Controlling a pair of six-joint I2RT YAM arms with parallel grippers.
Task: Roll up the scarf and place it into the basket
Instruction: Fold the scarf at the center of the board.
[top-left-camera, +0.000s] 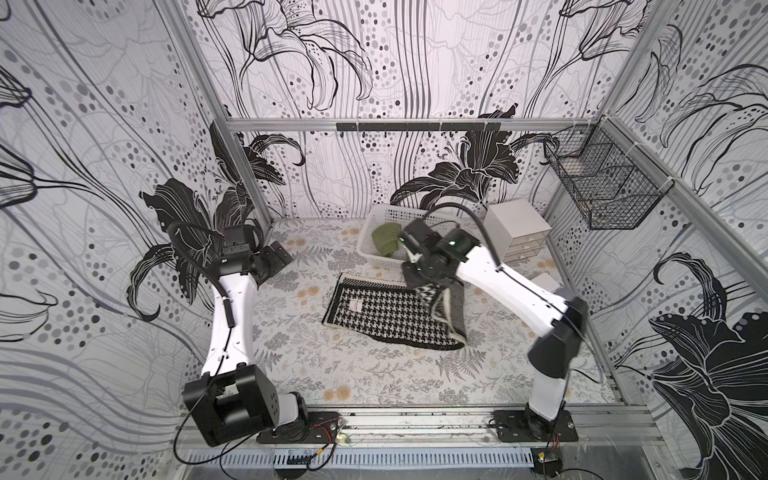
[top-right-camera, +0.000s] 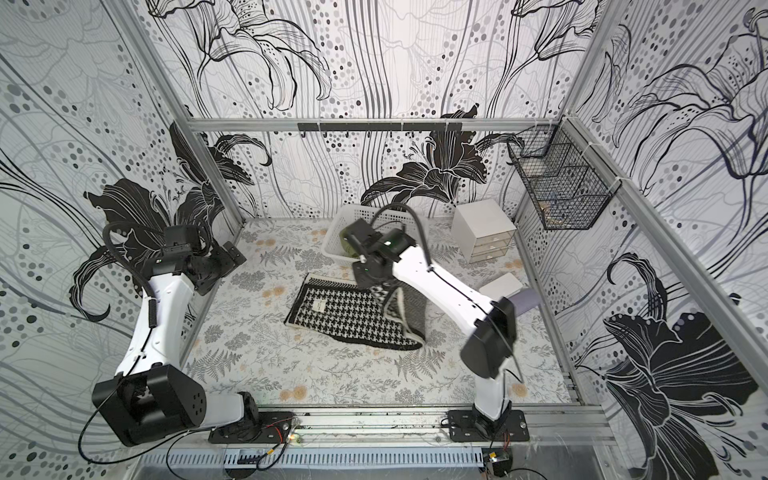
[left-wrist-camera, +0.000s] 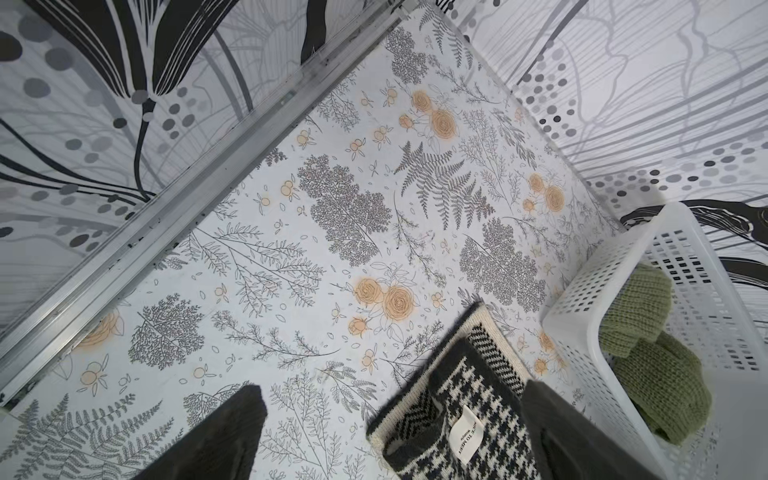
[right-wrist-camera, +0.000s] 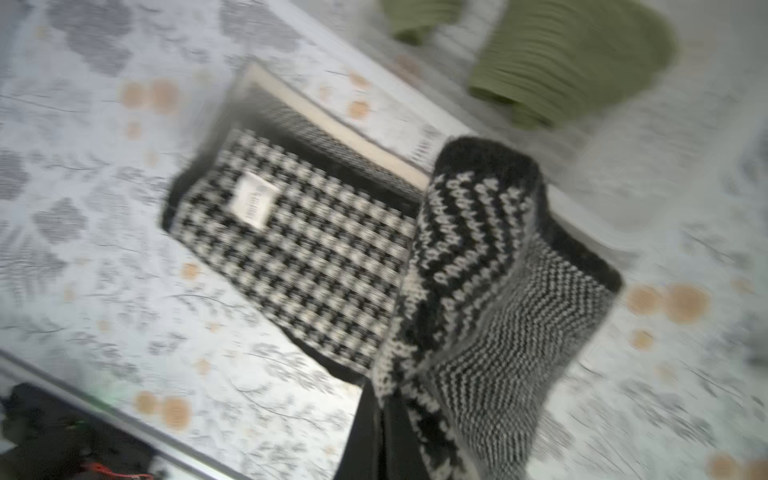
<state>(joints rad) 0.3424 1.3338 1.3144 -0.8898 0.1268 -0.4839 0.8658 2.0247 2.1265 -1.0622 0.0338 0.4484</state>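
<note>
- At the right pincer (right-wrist-camera: 380, 436), I read the jaws as pressed together on one end of the houndstooth scarf (top-left-camera: 374, 311), holding that end up off the bench (top-left-camera: 291, 353).
- The scarf's other part lies flat and unrolled on the bench, label (left-wrist-camera: 465, 436) facing up, just in front of the white perforated basket (top-left-camera: 369, 230).
- A green knitted piece (top-left-camera: 384, 241) sits inside the basket.
- My left pincer (top-left-camera: 277, 257) hangs by the left wall with its jaws wide apart and nothing in them, well away from the scarf.
- Risk: only one end is pinched, so hauling on it could drag the flat part along the bench or skew the fold instead of starting a roll.
- Risk: the soft knit may slide out of a narrow pinch.
- Risk: my right wrist is close to the basket's near rim and could shove it, and the green knit leaves less room inside.
- The right wrist view, though blurred, shows the raised end and its zigzag weave. In both top views the wrist hides that pinch.
- Only the left wrist view gives the label and the basket's holes sharply.
</note>
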